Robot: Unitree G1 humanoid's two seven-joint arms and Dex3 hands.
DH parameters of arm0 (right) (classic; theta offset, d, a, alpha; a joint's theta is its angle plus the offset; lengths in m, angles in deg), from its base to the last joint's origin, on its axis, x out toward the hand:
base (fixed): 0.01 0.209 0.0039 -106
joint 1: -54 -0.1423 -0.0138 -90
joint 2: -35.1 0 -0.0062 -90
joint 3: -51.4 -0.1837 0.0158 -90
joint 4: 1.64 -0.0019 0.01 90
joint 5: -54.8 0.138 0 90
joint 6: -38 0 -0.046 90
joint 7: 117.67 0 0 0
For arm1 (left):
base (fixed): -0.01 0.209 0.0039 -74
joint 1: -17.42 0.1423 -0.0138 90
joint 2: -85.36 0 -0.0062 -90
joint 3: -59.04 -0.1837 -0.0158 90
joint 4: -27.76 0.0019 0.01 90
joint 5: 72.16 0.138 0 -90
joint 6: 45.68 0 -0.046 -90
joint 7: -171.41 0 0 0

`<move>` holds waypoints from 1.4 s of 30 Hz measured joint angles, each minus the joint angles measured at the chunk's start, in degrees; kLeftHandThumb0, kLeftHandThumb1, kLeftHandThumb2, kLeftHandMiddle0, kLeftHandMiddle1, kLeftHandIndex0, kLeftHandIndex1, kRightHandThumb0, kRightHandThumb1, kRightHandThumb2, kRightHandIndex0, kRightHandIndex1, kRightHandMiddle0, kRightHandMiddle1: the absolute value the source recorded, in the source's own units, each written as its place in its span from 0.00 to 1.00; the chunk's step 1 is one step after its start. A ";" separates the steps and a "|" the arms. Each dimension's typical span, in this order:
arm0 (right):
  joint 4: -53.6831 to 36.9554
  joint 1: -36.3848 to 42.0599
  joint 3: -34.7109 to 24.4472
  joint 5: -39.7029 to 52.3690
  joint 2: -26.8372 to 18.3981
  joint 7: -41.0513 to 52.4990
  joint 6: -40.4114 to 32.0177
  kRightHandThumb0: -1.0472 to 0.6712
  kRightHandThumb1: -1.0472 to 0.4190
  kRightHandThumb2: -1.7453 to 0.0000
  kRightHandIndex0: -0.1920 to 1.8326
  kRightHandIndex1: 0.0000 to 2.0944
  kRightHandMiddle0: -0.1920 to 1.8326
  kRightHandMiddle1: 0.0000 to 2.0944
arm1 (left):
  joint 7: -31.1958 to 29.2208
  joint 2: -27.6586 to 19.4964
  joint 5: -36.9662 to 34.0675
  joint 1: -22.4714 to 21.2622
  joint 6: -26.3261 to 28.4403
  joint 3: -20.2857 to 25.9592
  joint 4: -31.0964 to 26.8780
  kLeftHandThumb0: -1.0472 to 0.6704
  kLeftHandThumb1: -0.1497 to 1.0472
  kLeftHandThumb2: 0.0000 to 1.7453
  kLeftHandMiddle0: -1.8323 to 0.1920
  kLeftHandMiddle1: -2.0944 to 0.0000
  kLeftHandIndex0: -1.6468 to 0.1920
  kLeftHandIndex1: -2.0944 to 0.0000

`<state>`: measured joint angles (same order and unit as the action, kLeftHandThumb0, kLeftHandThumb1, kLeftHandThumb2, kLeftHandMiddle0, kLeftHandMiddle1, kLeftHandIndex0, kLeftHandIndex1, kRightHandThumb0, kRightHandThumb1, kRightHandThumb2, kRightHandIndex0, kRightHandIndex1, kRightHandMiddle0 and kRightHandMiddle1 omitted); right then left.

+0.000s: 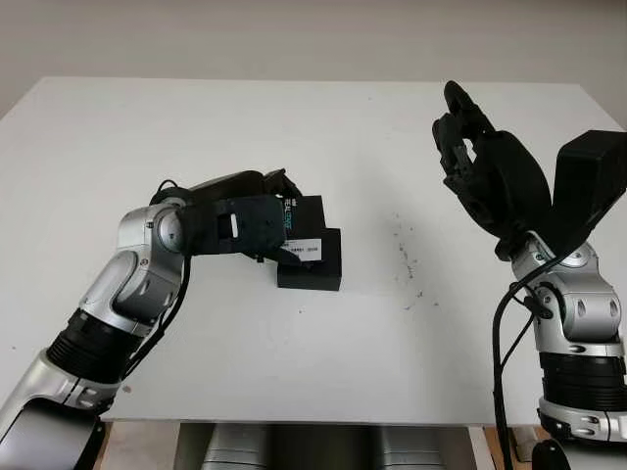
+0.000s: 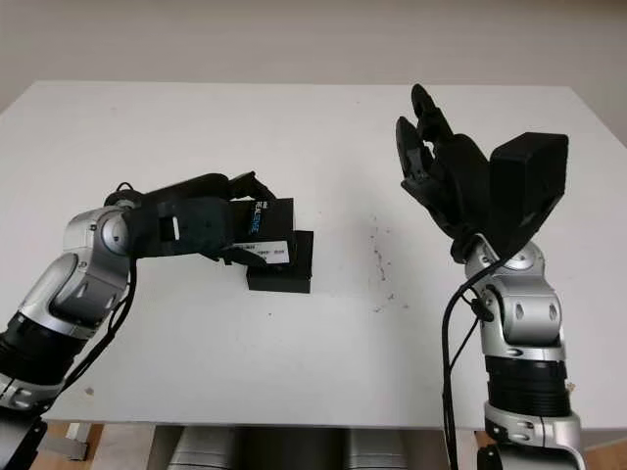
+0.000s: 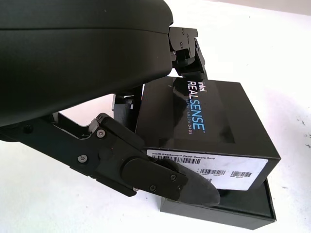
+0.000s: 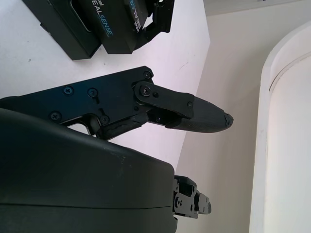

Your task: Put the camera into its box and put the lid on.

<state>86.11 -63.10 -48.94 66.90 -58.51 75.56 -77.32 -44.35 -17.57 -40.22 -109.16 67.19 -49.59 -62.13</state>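
My left hand (image 1: 277,223) is shut on the black box lid (image 1: 302,225), printed "RealSense" with a white label on its side. In the left wrist view, one finger (image 3: 180,182) presses the lid (image 3: 209,121) on the label side and the others grip the far side. The lid sits offset over the black box base (image 1: 315,271), which stands on the table and peeks out at the lid's right and front (image 3: 243,213). The lid hides only part of the inside of the base. My right hand (image 1: 458,132) is open, raised above the table's right side, well away from the box.
The white table (image 1: 294,372) reaches from the front edge to the far wall. A few dark specks (image 1: 402,257) lie right of the box. The wall beyond the table appears behind my right hand's finger (image 4: 194,109).
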 measured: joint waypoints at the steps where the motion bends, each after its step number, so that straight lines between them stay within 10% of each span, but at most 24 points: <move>1: 0.00 0.00 0.03 0.02 0.03 0.01 0.00 0.24 0.00 0.63 0.04 0.03 0.05 0.03 | 0.22 0.11 0.10 0.15 0.00 -0.09 0.00 0.44 1.00 0.15 0.73 0.14 0.80 0.15; 42: -0.01 0.00 0.27 0.19 1.41 -1.07 0.03 0.24 0.00 0.62 0.04 0.02 0.05 0.02 | -2.12 2.75 -0.56 1.09 7.09 -1.25 -5.46 0.43 1.00 0.15 0.73 0.13 0.77 0.15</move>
<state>86.10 -63.10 -48.67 67.08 -57.10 74.49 -77.30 -46.47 -14.82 -40.77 -108.07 74.28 -50.84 -67.59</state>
